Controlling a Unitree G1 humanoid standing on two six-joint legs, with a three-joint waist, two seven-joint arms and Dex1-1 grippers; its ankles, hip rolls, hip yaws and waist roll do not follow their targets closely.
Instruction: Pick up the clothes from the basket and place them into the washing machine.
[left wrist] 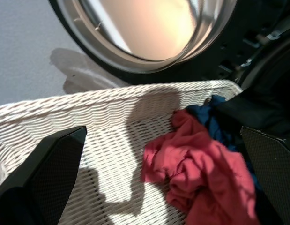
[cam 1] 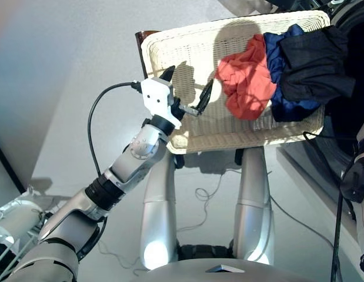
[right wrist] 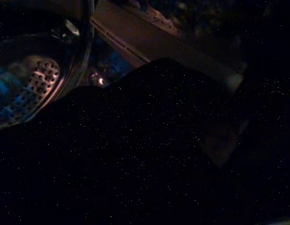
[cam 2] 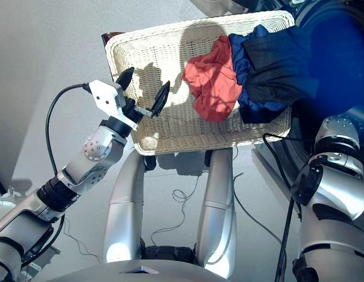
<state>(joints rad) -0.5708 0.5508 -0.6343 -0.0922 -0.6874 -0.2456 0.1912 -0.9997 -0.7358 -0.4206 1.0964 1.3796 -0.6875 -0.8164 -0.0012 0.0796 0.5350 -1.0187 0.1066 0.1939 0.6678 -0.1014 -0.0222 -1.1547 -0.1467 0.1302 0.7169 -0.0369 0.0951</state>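
So, left gripper [cam 1: 189, 91] is hovering with its fingers spread wide and nothing between them, poised over the bare near-left part of the basket [cam 1: 170, 50]. The spread looks like a pre-grasp stance: wide enough to straddle a bunched garment, and the left wrist view is looking straight along the fingers at the coral-red garment [left wrist: 201, 178], so that is probably the next target.

Right gripper: can't tell its state. Only the right forearm is showing at the edge of the head views, and the right wrist view is almost all dark, seemingly filled by black cloth, with a strip of perforated drum [right wrist: 27, 89] at one side. That suggests the arm is sitting near the washing machine [cam 2: 340, 64] opening, but whether it is gripping anything isn't readable.

Clothes are all lying in the basket's right half, bunched together: coral-red nearest the middle, navy blue garment [cam 1: 279, 59] touching it on the right, black garment [cam 1: 314, 61] piled on the navy one and draping toward the basket's right rim, next to the machine.

Basket is sitting right beside the machine, keeping transfers short. Judging by this, nothing visibly loaded yet.
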